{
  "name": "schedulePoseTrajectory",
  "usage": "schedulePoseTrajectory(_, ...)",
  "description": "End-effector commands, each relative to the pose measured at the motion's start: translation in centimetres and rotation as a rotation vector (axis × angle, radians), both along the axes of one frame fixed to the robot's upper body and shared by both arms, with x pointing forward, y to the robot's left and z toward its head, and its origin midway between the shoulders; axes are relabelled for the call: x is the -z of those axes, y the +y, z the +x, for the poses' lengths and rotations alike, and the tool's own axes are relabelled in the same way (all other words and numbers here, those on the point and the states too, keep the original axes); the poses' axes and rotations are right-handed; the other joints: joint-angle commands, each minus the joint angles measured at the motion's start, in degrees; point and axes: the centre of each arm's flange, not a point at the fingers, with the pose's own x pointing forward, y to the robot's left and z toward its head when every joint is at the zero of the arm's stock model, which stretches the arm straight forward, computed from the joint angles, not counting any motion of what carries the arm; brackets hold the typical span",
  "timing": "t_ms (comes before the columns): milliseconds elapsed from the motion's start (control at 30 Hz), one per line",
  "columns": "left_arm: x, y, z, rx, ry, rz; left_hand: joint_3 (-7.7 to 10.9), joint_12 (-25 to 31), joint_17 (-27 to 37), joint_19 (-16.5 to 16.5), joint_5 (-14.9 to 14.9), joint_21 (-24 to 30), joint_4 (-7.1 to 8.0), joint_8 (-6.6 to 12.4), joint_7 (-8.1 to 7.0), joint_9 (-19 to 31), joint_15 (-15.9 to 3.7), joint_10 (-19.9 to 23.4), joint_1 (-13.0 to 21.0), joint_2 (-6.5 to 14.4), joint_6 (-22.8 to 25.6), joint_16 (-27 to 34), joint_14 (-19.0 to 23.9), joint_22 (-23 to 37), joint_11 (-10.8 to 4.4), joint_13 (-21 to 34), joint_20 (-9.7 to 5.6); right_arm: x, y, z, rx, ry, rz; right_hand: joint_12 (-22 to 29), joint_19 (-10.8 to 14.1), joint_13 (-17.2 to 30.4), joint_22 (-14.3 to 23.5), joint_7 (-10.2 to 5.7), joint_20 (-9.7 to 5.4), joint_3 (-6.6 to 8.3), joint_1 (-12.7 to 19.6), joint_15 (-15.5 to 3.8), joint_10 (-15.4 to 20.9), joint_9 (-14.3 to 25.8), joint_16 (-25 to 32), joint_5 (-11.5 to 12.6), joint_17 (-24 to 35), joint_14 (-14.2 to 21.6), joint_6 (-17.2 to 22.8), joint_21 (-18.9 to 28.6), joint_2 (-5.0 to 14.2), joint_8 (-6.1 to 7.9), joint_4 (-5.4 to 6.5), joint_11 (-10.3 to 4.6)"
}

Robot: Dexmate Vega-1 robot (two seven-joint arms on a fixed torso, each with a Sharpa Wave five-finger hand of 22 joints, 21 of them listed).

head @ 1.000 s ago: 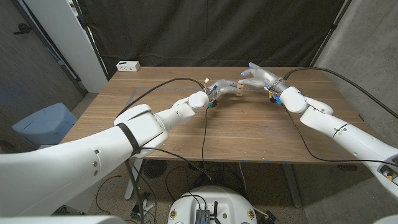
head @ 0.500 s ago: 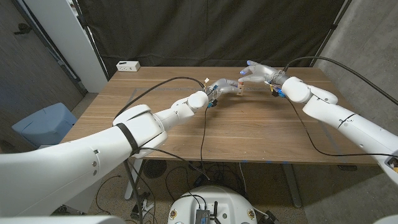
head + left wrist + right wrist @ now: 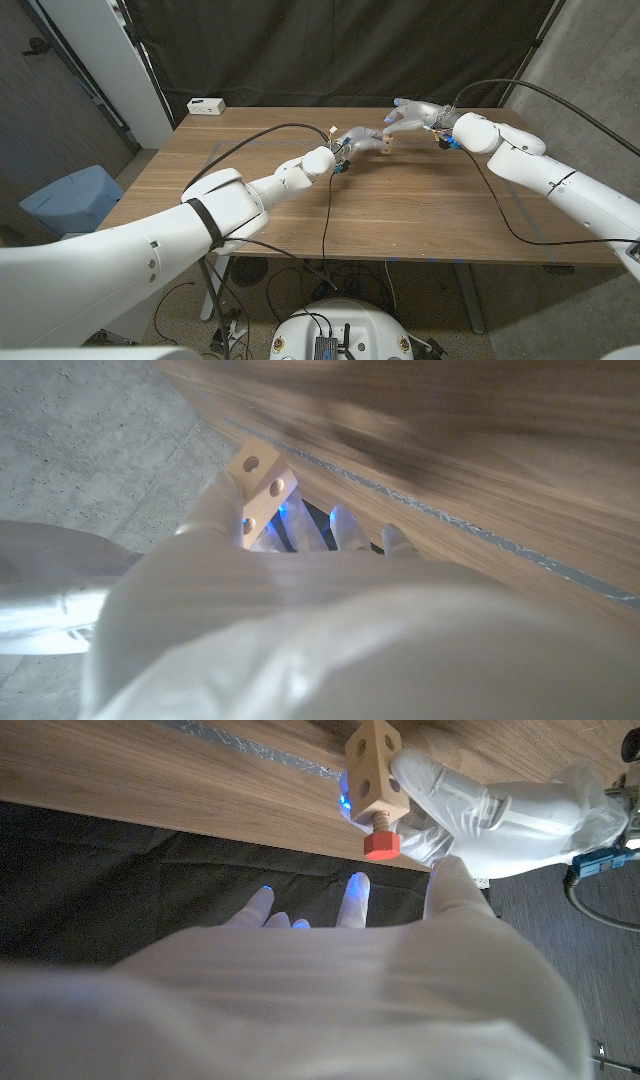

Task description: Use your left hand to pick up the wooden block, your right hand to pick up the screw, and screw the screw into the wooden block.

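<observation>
My left hand (image 3: 358, 140) holds the small wooden block (image 3: 385, 146) above the far middle of the table; the left wrist view shows the block (image 3: 262, 485), with three round holes, pinched by the fingers (image 3: 218, 505). A red-headed screw (image 3: 381, 844) sticks out of one face of the block (image 3: 374, 762); in the head view it is a pinkish spot (image 3: 387, 132) on top. My right hand (image 3: 411, 115) hovers just behind and to the right of the block. Its fingers (image 3: 351, 886) are spread, a small gap short of the screw head, holding nothing.
A small white box (image 3: 205, 104) lies at the table's far left corner. Black cables (image 3: 328, 205) trail from both wrists across the wooden table (image 3: 400, 215). A dark curtain hangs behind the far edge. A blue bin (image 3: 68, 196) stands on the floor at left.
My right hand has turned a little, staying close to the block and screw. The left hand and block have stayed in place.
</observation>
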Motion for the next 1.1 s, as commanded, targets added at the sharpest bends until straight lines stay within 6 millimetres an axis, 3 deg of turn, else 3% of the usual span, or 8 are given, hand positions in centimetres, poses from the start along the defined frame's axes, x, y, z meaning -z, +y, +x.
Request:
schedulePoseTrajectory(33,0.2,0.0,-0.1,0.008,-0.004,0.004,0.37,0.41,0.0,-0.01,0.45,0.16,0.05,0.32,0.15,0.14,-2.73,0.12,0.52,0.19,0.34,0.08,0.24,0.19,0.14,0.29,0.08,-1.3,0.5,-0.6,0.059,0.02,-0.077,0.2,0.76,0.11,0.04,-0.22,0.24,0.41,1.22,0.31,0.38,0.16,0.35,0.33,-0.02,-0.02,0.98,0.61,0.03,0.53,-0.42,-0.06)
schedulePoseTrajectory(600,0.4,0.2,-0.1,0.008,-0.006,0.003,0.38,0.41,-0.01,0.01,0.46,0.17,-0.01,0.31,0.15,0.14,-2.77,0.13,0.61,0.15,0.35,0.08,0.27,0.19,0.13,0.29,0.06,-2.3,0.8,0.1,0.088,0.072,-0.149,0.09,0.93,0.13,0.05,-1.17,0.0,1.69,3.73,0.48,0.04,0.37,0.43,0.56,-0.12,0.05,2.96,0.61,0.4,1.33,-0.84,0.07)
schedulePoseTrajectory(1100,0.4,0.1,0.1,-0.002,0.007,0.005,0.37,0.42,-0.01,0.02,0.45,0.17,0.0,0.34,0.14,0.14,-2.84,0.16,0.6,0.14,0.43,0.08,0.3,0.19,0.14,0.3,-0.01,-1.7,0.6,0.8,0.126,0.087,-0.18,0.18,1.05,0.16,0.04,-1.27,-0.48,2.64,5.73,0.37,0.19,0.77,0.49,0.58,-0.12,0.07,4.57,0.6,0.25,2.21,-1.06,0.17)
